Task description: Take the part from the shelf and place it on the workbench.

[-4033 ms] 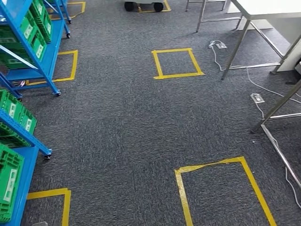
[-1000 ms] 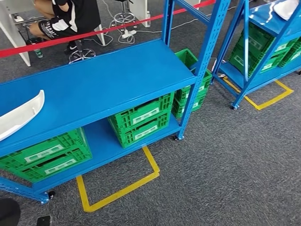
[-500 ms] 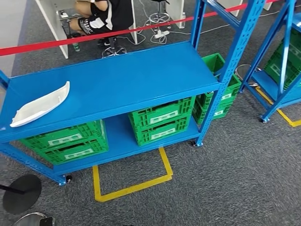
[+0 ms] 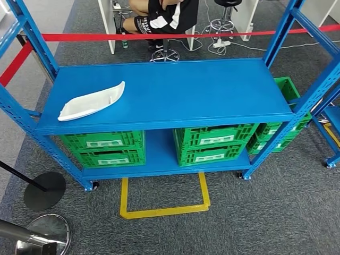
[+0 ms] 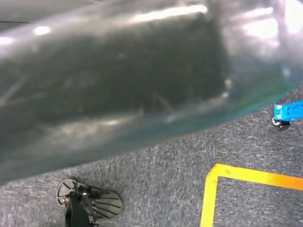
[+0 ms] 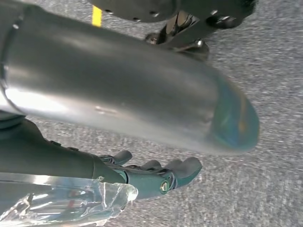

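The right hand (image 6: 157, 177) hangs over the grey carpet (image 6: 271, 71) with its fingers loosely extended and apart, holding nothing. The left hand's state cannot be told. The part (image 4: 91, 101), a long, shallow white moulded shell tapering to a point, lies flat at the left end of the blue shelf (image 4: 192, 95), above green crates (image 4: 105, 149).

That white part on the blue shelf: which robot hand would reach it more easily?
Probably the left. The white part lies at the left end of the blue shelf, the robot's left side. The right robot hand hangs over the carpet, holding nothing.
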`<action>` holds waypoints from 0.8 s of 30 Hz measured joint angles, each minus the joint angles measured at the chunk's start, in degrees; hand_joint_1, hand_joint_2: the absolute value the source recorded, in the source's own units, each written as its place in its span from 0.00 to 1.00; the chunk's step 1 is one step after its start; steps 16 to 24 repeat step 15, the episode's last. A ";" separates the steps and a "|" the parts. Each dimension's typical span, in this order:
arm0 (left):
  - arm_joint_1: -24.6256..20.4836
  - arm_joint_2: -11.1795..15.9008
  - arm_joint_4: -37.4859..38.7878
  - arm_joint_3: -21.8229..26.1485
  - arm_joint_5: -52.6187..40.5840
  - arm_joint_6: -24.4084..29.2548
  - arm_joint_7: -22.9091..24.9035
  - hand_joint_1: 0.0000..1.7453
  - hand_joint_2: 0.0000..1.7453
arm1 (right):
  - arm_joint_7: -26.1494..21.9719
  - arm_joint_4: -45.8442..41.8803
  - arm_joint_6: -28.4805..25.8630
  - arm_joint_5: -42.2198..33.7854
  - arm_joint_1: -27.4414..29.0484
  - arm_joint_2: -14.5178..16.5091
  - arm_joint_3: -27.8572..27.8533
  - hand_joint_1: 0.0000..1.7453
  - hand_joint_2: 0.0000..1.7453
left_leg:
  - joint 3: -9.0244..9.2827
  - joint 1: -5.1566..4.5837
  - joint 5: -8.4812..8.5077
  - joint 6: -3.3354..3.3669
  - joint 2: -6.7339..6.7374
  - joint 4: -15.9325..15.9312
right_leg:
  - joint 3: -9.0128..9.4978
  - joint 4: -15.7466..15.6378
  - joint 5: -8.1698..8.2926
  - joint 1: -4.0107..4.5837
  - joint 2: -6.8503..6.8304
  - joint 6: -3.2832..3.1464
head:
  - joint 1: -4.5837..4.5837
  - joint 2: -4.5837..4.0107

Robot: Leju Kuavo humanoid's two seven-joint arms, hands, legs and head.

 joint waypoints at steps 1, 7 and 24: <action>0.06 -0.01 0.01 -0.05 0.11 0.13 0.01 0.00 0.25 | -0.70 0.22 -0.08 -0.52 -0.03 0.00 0.00 0.00 0.00 | 0.06 0.00 -0.02 0.01 -0.45 0.02 | -0.93 1.23 0.22 -0.01 0.10 0.01 | 0.02 0.00; 0.24 0.15 0.04 -0.45 0.32 0.65 0.16 0.00 1.00 | -4.80 1.15 0.69 -2.30 -0.45 0.14 -0.55 0.00 1.00 | 0.34 -0.19 -0.35 -1.01 -1.95 0.46 | 5.14 -14.25 8.62 -0.59 1.07 -0.20 | 0.05 0.00; 1.50 1.34 0.19 -8.58 4.65 0.94 4.24 0.00 0.00 | -6.50 4.79 5.24 1.49 -0.94 1.70 -6.96 0.00 0.00 | 0.13 -0.32 0.57 1.03 -1.99 -0.26 | 4.93 -14.52 9.00 -0.23 1.18 -1.29 | -0.06 0.00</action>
